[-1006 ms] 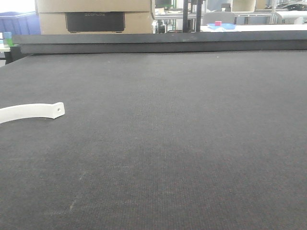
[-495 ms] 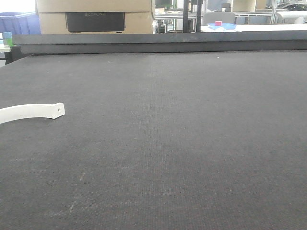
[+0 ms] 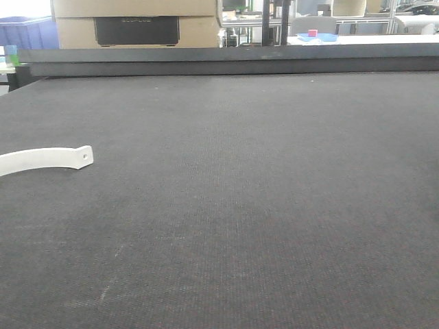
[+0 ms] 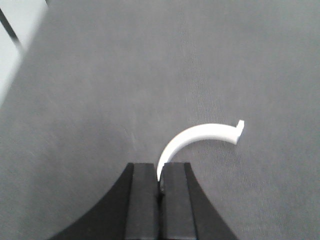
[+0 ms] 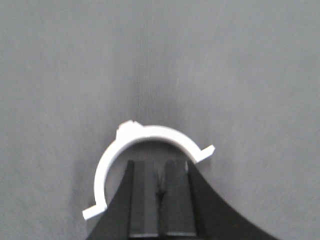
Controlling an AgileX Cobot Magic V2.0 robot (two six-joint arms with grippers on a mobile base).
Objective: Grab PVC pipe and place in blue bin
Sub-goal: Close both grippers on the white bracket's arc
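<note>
In the left wrist view the left gripper sits at the bottom centre of the frame, its black fingers pressed together and clamped on the lower end of a white arc-shaped PVC piece. The piece curves up and to the right over the dark grey fabric worktop. In the right wrist view the right gripper has its fingers together with nothing visible between them. A white half-ring PVC clamp arches just past its tips; whether they touch cannot be told. In the front view a white curved plastic strip with a hole in its end tab enters from the left edge. A blue plastic bin stands in the upper left corner, beyond the worktop's far edge, beside a brown cardboard box.
</note>
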